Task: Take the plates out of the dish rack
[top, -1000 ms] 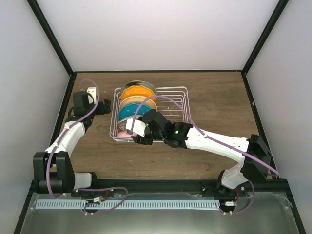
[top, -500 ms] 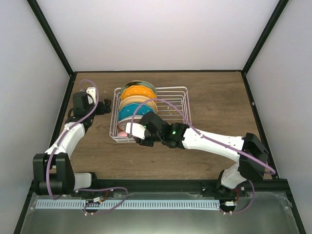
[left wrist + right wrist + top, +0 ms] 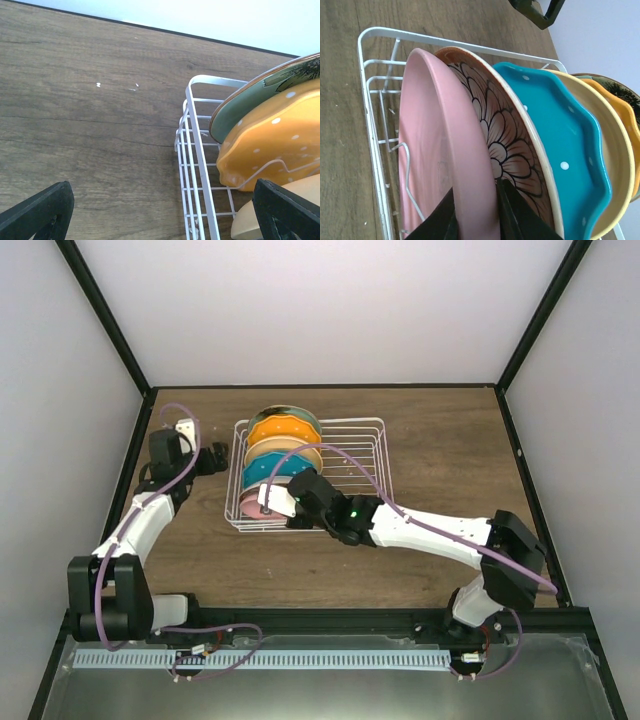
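Plates on edge in the dish rack on the counter, kept upright and apart by the wire dividers. Right claw pinched narrow on the rim of the pink plate, nearest in the row, hence probably first out. Left claw spread wide, empty, just beside the rack's left wall, likely waiting to steady it or take a turn.

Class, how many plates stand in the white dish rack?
6, upright in one row in the dish rack: pink plate at the near end, then floral, teal, pale yellow, dotted orange, and green at the far end. None appears hidden.
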Action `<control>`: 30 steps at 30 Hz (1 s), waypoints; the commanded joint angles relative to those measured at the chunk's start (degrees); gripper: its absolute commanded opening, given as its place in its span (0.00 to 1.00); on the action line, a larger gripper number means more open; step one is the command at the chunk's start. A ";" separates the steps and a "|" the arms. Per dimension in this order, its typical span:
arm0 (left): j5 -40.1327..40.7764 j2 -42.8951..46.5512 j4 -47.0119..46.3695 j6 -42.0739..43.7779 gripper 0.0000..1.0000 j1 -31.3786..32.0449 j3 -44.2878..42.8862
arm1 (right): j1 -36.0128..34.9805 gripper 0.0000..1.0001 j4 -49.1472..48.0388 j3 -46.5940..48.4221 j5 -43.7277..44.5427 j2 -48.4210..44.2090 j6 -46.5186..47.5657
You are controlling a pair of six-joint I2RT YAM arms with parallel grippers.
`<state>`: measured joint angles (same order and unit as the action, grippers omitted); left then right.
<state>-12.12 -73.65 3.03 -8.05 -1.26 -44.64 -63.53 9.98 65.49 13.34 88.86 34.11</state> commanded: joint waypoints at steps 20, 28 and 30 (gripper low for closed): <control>-1.59 -0.23 -2.28 -2.40 1.00 -0.28 0.77 | -1.46 0.01 1.88 6.99 3.69 -9.91 5.27; -2.82 -0.16 -2.74 -2.54 1.00 -0.32 0.81 | -0.92 0.01 8.20 16.14 1.44 -10.72 -0.73; -3.12 -0.26 -2.85 -2.66 1.00 -0.32 0.82 | 0.31 0.01 8.36 20.03 0.63 -9.84 -2.45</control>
<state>-13.76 -73.82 2.15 -10.33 -1.26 -43.81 -64.51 17.98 77.54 15.79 79.85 36.32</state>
